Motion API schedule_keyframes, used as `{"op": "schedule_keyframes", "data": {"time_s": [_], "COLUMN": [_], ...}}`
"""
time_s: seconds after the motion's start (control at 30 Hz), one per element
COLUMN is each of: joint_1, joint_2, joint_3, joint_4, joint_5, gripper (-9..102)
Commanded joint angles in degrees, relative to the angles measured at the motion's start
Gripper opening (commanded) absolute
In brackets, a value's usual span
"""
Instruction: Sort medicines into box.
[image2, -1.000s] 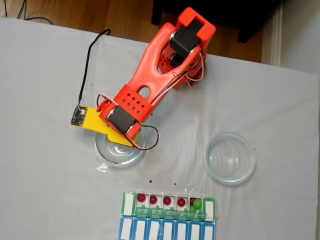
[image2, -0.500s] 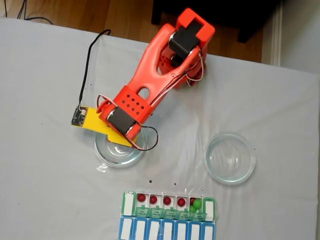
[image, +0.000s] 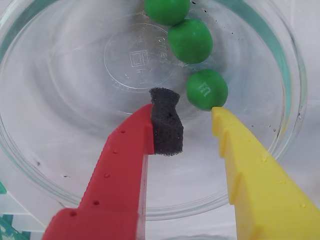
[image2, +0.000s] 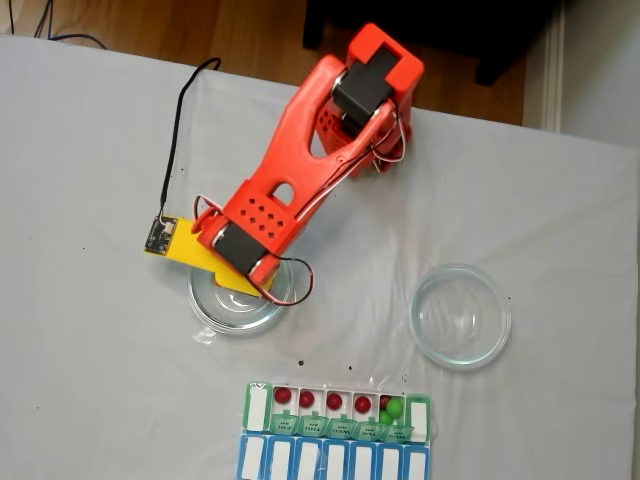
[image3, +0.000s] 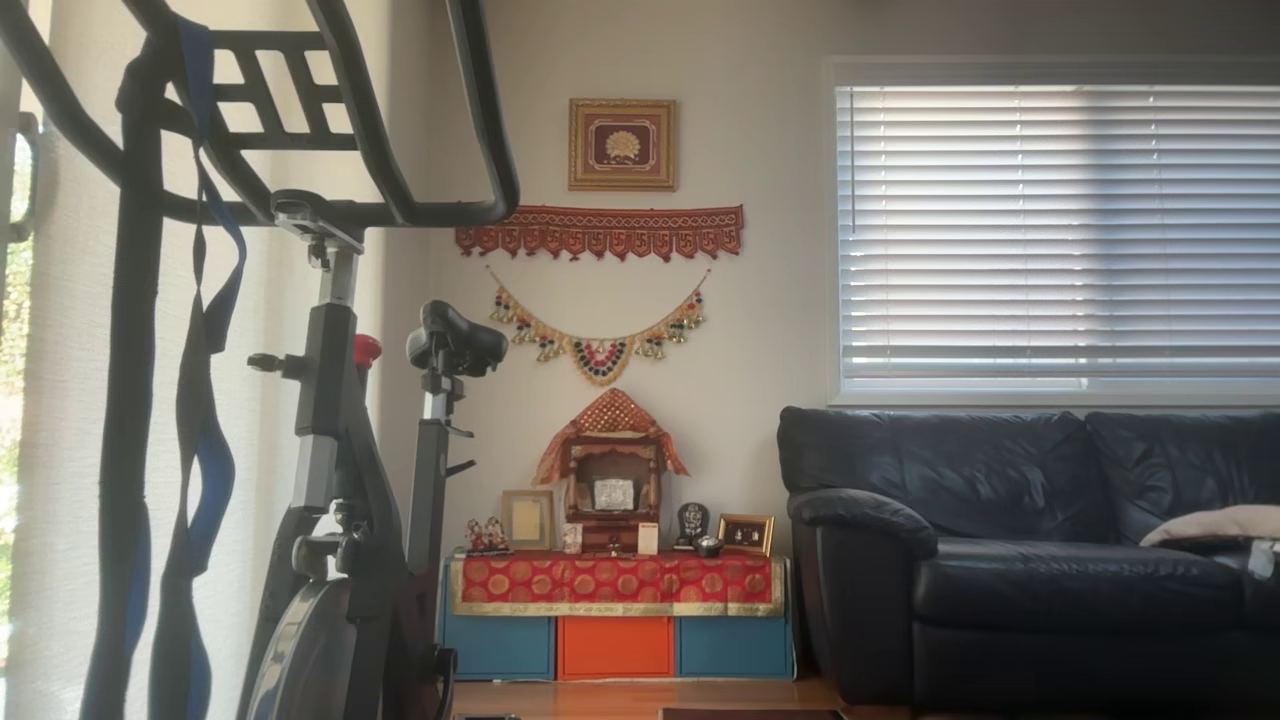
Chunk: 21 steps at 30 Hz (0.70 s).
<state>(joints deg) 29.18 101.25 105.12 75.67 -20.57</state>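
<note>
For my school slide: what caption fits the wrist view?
Open gripper in a glass dish, reaching for the nearest of three green balls.

Topmost of 3 green balls (image: 167, 10) cut by the wrist view's upper edge. Glass dish (image: 295, 90) rim cropped at the top and left there. In the fixed view, gripper tips hidden under the orange arm (image2: 285, 175) over the left dish (image2: 205, 310); day labels on the green-lidded box (image2: 258, 405) too small to read; blue-lidded row (image2: 335, 462) clipped at the bottom edge.
</note>
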Motion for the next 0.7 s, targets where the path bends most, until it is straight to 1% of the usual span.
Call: {"op": "schedule_keyframes", "data": {"time_s": [0.0,0.27,0.43,0.67], "joint_1": [0.35,0.62,1.14,1.58], "joint_2": [0.35,0.26,-0.97,-4.75], "joint_3": [-2.55,-2.37,-6.33,-9.67], "joint_4": [0.18,1.05,5.01,7.12], "joint_5": [0.44,0.09,-0.18,-1.32], "gripper": [15,15,15,15]}}
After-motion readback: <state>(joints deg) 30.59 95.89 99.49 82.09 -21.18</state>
